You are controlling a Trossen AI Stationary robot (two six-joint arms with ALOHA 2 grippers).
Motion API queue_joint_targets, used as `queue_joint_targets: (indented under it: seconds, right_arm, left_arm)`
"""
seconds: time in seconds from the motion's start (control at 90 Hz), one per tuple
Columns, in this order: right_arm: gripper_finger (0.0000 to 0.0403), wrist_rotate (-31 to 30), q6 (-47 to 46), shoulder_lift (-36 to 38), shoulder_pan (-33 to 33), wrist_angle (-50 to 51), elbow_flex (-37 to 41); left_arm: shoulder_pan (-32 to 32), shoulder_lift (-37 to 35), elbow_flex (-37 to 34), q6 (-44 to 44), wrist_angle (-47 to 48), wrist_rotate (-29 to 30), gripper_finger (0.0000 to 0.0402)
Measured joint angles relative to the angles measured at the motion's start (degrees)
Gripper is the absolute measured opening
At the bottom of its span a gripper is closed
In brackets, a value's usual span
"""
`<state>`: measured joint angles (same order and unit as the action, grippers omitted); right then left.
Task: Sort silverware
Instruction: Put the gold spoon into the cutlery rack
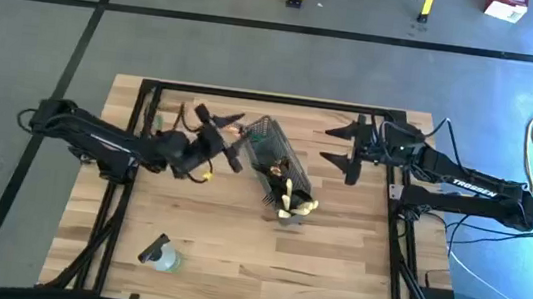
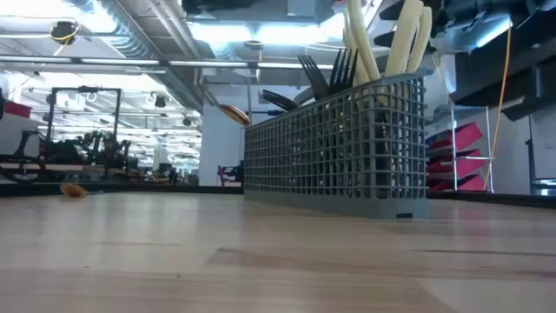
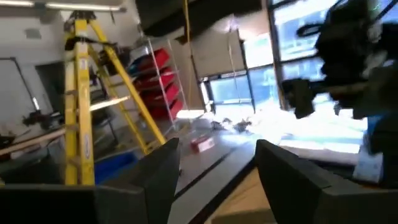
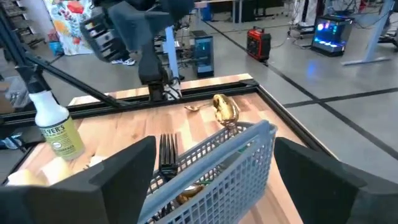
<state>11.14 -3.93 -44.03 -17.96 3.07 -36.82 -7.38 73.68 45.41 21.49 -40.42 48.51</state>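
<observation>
Left gripper (image 1: 216, 129) hung w/ fingers spread, nothing betw. them, just beside the far end of the grey mesh basket (image 1: 271, 155). Basket lay to its right, running toward the table's near edge; black forks (image 4: 166, 155) & pale tan utensils (image 1: 292, 205) stuck out of it. A gold spoon (image 4: 225, 109) sat at the basket's rim. Further right, past the basket, right gripper (image 1: 345, 148) waited, also released. Spray bottle (image 1: 160, 254) stood near the front edge, well apart from both.
</observation>
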Motion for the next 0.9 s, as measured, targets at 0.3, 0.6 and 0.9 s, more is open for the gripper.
queue_joint_targets:
  seconds: [0.3,0.6,0.9]
  right_arm:
    - [0.0310,-0.02,0.10,0.00,0.00,0.11,0.00]
    - [0.0310,-1.56,0.20,-3.04,-0.03,0.10,0.09]
    - [0.0310,-5.76,0.75,-6.38,-0.02,-0.30,0.20]
  left_arm:
    - [2.04,-8.33,0.00,-11.33,22.55,-3.70,0.0195]
    - [5.70,-9.96,-0.02,-15.63,33.27,-5.64,0.0195]
    - [13.82,-13.34,-17.36,-28.40,20.73,1.15,0.0172]
